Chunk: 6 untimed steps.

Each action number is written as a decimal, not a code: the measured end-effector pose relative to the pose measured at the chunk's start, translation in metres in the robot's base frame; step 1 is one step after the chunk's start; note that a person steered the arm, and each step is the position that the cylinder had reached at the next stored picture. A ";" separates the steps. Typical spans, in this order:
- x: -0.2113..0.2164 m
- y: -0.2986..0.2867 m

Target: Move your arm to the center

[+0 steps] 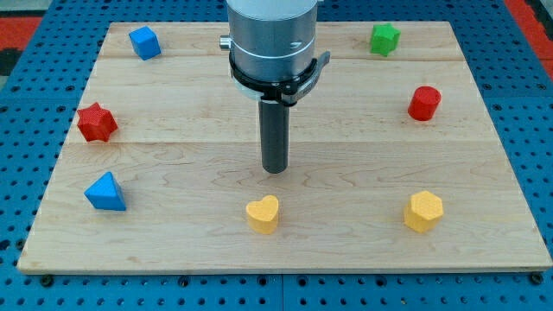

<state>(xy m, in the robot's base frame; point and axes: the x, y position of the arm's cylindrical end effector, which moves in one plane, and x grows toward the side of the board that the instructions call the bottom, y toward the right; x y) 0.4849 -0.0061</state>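
Observation:
My tip (275, 170) rests near the middle of the wooden board (173, 155), touching no block. A yellow heart block (263, 213) lies just below it toward the view's bottom. A yellow hexagon block (423, 212) sits at the bottom right. A red cylinder block (424, 103) is at the right and a green star block (384, 39) at the top right. A blue cube-like block (144, 42) is at the top left, a red star block (96, 122) at the left, and a blue triangle block (105, 192) at the bottom left.
The arm's grey body (272, 39) hangs over the board's top middle and hides the part behind it. A blue pegboard surface (26, 173) surrounds the board on all sides.

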 end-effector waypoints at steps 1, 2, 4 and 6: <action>0.000 0.002; 0.000 0.002; -0.001 0.002; -0.002 0.002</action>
